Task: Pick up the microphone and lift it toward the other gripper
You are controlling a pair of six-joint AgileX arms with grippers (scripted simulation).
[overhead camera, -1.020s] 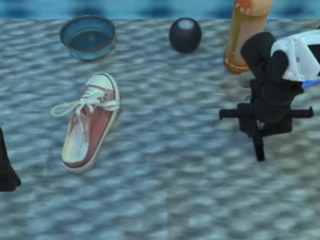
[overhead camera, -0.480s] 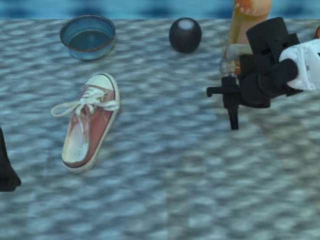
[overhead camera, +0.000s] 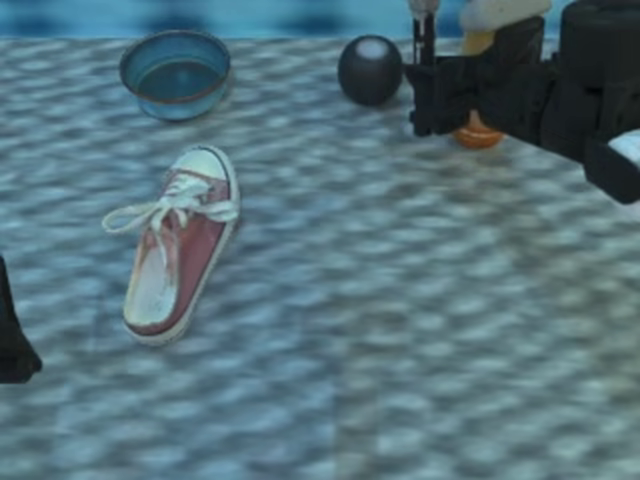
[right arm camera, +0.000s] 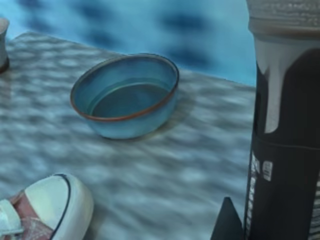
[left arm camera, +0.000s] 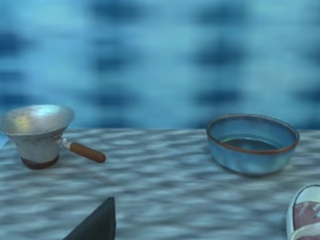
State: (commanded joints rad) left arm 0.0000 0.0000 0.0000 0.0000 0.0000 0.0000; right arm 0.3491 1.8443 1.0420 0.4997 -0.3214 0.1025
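Observation:
My right gripper [overhead camera: 425,95] hangs above the table's back right, shut on the microphone [overhead camera: 426,35]. The slim black handle runs from the jaws toward the far edge, with the grey head at the top border. In the right wrist view the microphone [right arm camera: 282,150] stands close and large, with its silver mesh head above the black handle and one black fingertip [right arm camera: 227,222] beside it. My left gripper [overhead camera: 12,345] stays parked at the table's left edge, far from the microphone.
A black ball with a grey top [overhead camera: 370,70] sits just left of the right gripper. An orange bottle [overhead camera: 478,132] stands mostly hidden behind that arm. A blue bowl [overhead camera: 175,72] is at the back left, a red shoe [overhead camera: 180,240] left of centre, and a silver pan [left arm camera: 37,132] farther left.
My right gripper has risen with the microphone and travelled from the right-middle toward the back and left. The handle's end, which pointed at the near edge, still does.

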